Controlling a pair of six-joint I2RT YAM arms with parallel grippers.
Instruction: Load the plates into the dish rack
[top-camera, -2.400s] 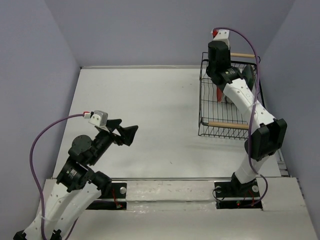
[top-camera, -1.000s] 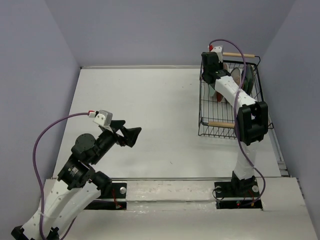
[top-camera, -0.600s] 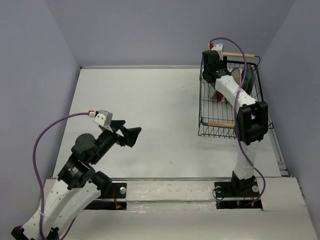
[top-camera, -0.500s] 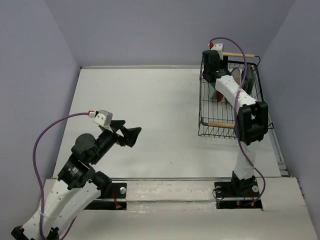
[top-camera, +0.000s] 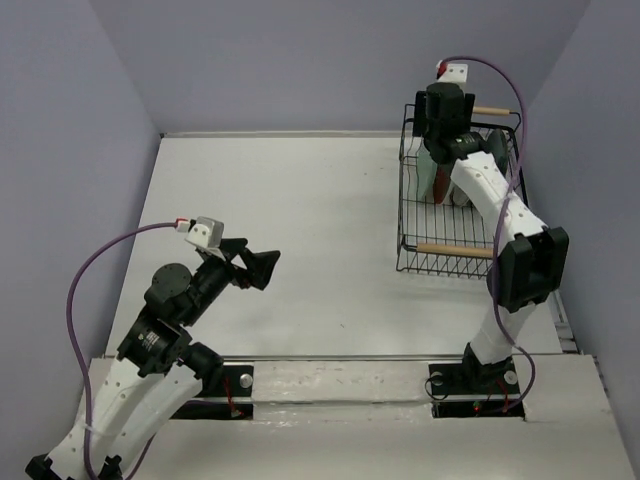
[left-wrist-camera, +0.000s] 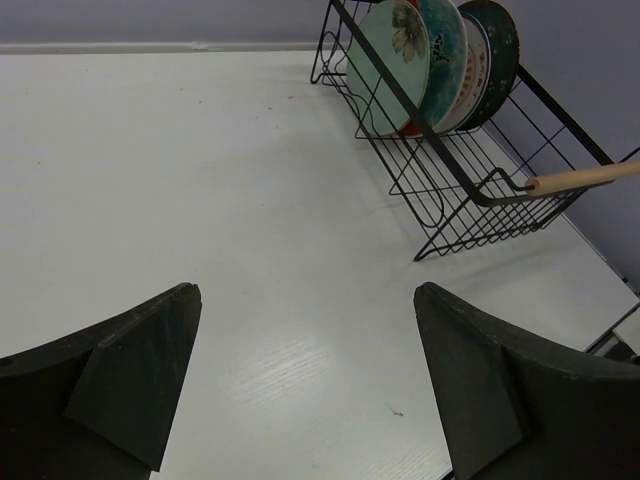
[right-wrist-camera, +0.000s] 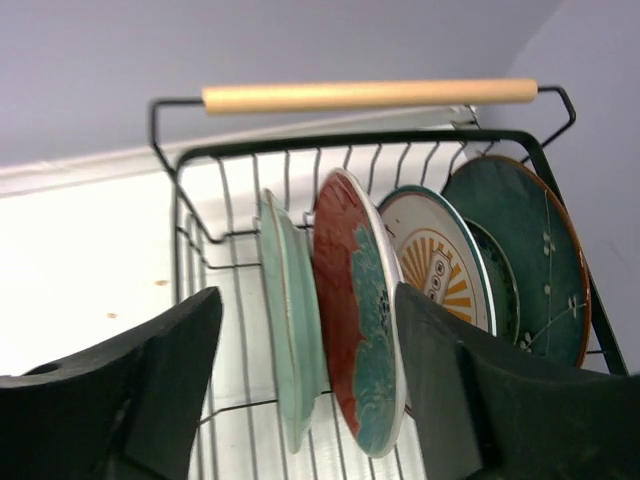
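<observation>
The dish rack (top-camera: 405, 215) stands at the table's far right, also seen in the left wrist view (left-wrist-camera: 470, 185) and close up from the right wrist (right-wrist-camera: 190, 160). Plates stand upright in its slots: a pale mint plate (right-wrist-camera: 285, 330), a red plate with a teal centre (right-wrist-camera: 360, 330), a white plate with an orange centre (right-wrist-camera: 440, 265) and a dark teal plate (right-wrist-camera: 530, 240). My right gripper (right-wrist-camera: 305, 300) hangs open just above the rack (top-camera: 438, 148), its fingers either side of the mint and red plates, gripping neither. My left gripper (left-wrist-camera: 307, 290) is open over bare table (top-camera: 250, 265).
Light wooden rod handles run along the rack's near end (top-camera: 455, 249) and far end (right-wrist-camera: 370, 95). The rack sits close to the table's right edge and the lilac back wall. White tabletop (top-camera: 300, 200) stretches between my left gripper and the rack.
My right gripper has opened, let go of the red plate now standing in the rack, and lifted up and back. The left arm has stayed put.
</observation>
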